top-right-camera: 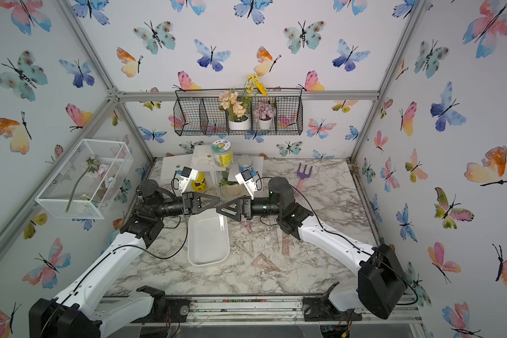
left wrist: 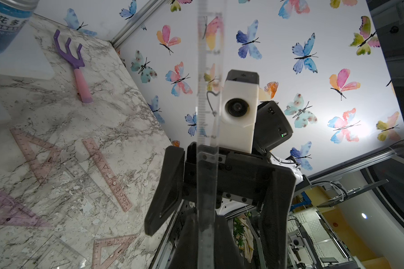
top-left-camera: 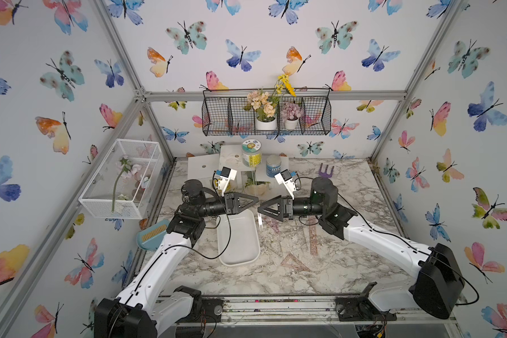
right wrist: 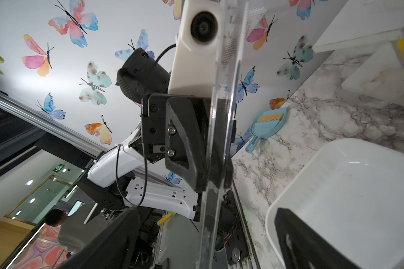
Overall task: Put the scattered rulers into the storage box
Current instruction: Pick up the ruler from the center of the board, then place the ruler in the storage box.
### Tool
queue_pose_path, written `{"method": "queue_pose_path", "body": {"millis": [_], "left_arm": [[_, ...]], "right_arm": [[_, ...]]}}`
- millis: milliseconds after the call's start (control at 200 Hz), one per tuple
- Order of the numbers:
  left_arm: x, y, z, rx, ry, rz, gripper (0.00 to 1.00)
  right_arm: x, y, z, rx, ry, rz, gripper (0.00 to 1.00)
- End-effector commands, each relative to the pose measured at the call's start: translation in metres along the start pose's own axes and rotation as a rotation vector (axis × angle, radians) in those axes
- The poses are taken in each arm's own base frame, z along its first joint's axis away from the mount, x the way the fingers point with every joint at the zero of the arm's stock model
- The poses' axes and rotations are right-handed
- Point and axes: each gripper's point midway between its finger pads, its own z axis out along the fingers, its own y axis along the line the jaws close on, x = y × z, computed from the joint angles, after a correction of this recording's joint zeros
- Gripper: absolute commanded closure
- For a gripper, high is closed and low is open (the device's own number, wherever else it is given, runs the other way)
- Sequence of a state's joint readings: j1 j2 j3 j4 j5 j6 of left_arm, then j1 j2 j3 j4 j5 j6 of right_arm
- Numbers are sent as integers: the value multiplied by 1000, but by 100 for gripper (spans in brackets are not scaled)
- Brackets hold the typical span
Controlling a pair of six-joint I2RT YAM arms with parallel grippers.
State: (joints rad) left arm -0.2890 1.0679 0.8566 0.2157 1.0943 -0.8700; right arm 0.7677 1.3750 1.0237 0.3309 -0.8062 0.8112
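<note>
Fingers (right wrist: 184,144) of left gripper (top-left-camera: 255,200) clamped on clear straight ruler (top-left-camera: 260,221), which hangs upright at frame centre by the right rim of storage box (top-left-camera: 237,243). Right gripper (top-left-camera: 260,208) fingers (left wrist: 166,186) spread wide, not touching it. Lower centre: pink set square (top-left-camera: 293,263) flat on table (top-left-camera: 319,281). Beyond it, pink straight ruler (top-left-camera: 313,237). Garden fork (top-left-camera: 326,171) at far right.

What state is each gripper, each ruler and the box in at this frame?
left gripper: shut on the clear ruler
right gripper: open, gripping nothing
storage box: empty, upright on the table
clear ruler: upright, off the table, not in the storage box
pink straight ruler: flat on the table, outside the box
pink set square: flat on the table, outside the box
</note>
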Motion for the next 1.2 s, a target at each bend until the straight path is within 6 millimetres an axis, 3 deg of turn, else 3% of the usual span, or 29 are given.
{"method": "queue_pose_path", "body": {"millis": [0,165,395,626,881,1191], "left_arm": [[-1,-6,-11,-68,-4,73,100],[6,25,-23,-252,-15,39,100],[40,91,-44,-547,57,-25,100],[71,144,-74,-827,148,-18,100],[90,172,-66,-972,254,-67,100],[125,197,-62,-1074,315,-196,100]], "right_arm": [[-14,-14,-16,184,-96,-57,2],[-17,-54,-36,445,-138,-56,2],[-13,-101,-69,781,-123,-58,5],[9,-125,-72,855,-29,-36,11],[24,-144,-70,890,3,17,13],[31,-150,-73,904,6,28,13]]}}
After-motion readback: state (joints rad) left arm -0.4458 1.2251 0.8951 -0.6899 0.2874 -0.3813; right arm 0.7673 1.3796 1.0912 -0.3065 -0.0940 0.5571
